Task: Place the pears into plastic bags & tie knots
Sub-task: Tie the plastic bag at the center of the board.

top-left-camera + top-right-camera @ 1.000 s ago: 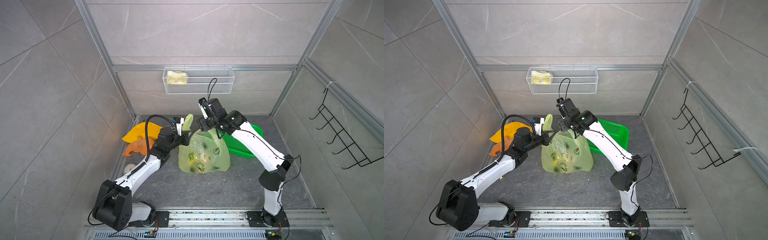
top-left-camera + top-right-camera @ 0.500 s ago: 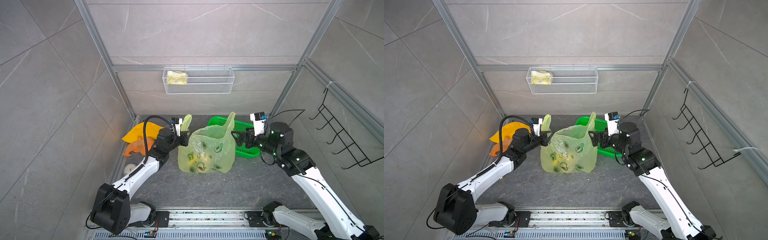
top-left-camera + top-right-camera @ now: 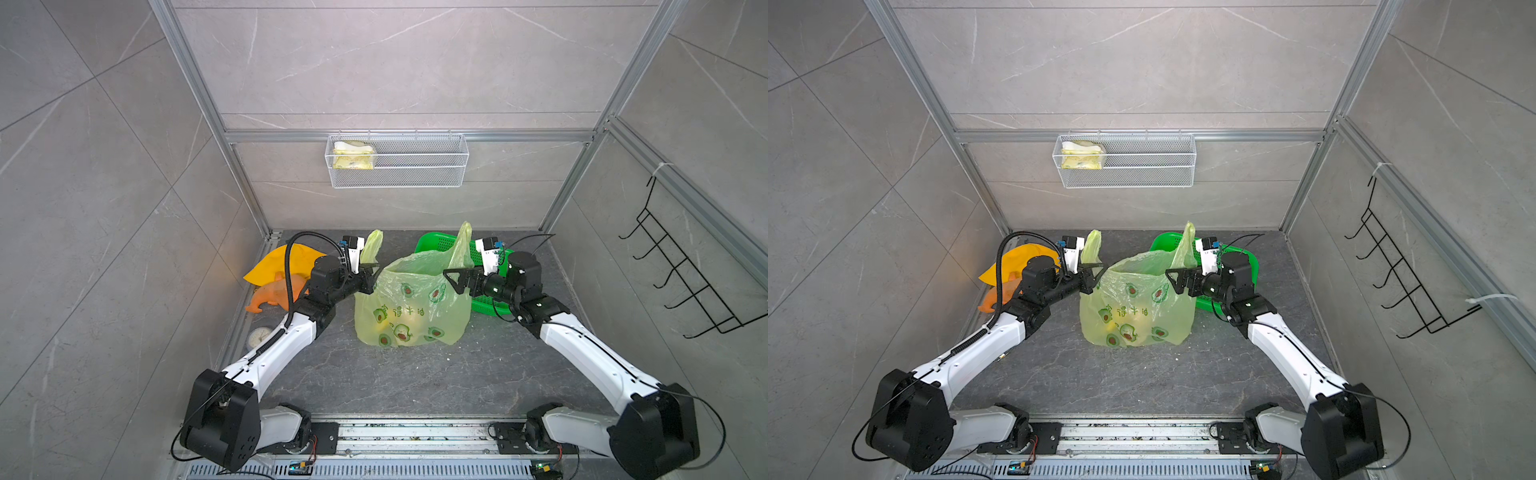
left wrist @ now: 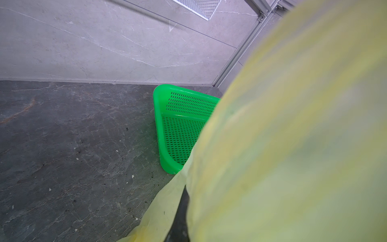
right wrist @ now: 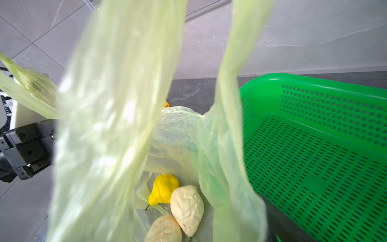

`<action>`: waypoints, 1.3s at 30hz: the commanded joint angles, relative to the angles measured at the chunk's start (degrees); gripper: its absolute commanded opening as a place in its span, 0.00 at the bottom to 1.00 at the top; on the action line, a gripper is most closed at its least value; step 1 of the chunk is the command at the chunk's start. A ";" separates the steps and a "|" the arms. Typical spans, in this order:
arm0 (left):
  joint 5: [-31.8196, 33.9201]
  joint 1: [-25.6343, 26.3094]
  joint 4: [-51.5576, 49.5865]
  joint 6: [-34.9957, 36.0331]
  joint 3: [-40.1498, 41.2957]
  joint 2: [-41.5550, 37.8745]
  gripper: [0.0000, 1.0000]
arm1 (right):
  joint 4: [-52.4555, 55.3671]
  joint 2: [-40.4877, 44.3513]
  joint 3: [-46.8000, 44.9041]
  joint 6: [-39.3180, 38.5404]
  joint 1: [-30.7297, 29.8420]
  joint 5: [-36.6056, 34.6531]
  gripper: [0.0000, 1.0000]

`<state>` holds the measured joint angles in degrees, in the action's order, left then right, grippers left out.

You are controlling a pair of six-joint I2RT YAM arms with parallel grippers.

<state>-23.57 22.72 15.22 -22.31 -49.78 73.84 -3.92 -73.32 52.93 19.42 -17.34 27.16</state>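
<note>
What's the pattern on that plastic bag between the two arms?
The plastic bag is translucent yellow-green with green avocado prints and green lettering, clearest in a top view.

Left arm (image 3: 286, 343) and right arm (image 3: 590, 355): white link shells, black joint housings. Left gripper (image 3: 372, 276), right gripper (image 3: 455, 280): black, triangular fingers. Corrugated black conduit (image 3: 287, 268) arches over left wrist. Bases bolted to silver rail (image 3: 415, 434) at 6 o'clock.

left wrist: bag (image 4: 293, 136) blurred at lens, hides most of basket (image 4: 157, 117) | right wrist: one of the pears (image 5: 164, 229) cut by edge, handle (image 5: 109, 125) blurred | both top views: pears dim through bag, basket partly behind right arm (image 3: 582, 345)
</note>
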 commanded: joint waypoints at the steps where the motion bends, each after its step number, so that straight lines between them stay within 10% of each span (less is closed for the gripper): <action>1: -3.48 -0.41 2.79 0.99 -0.91 -0.19 0.00 | -7.13 -4.51 4.36 1.39 0.39 6.65 0.99; 4: -3.67 -0.40 3.40 0.41 -0.74 -0.17 0.00 | -8.07 -7.21 5.68 1.74 0.81 8.86 0.95; 9: -3.62 -0.39 4.09 -0.60 -0.70 0.05 0.00 | -8.80 -5.73 4.83 2.51 2.37 13.04 0.42; 15: -3.92 -0.51 6.29 -1.88 0.02 0.69 0.00 | -5.49 -2.00 4.11 1.08 2.98 14.74 0.88; 39: -8.68 -1.38 11.62 -6.27 0.78 1.57 0.00 | -27.63 -10.89 -1.93 13.71 9.60 31.49 0.80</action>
<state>-30.24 21.63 22.85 -27.35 -48.82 75.29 -25.50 -83.00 51.81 30.30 -7.84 55.59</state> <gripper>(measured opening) 0.054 0.840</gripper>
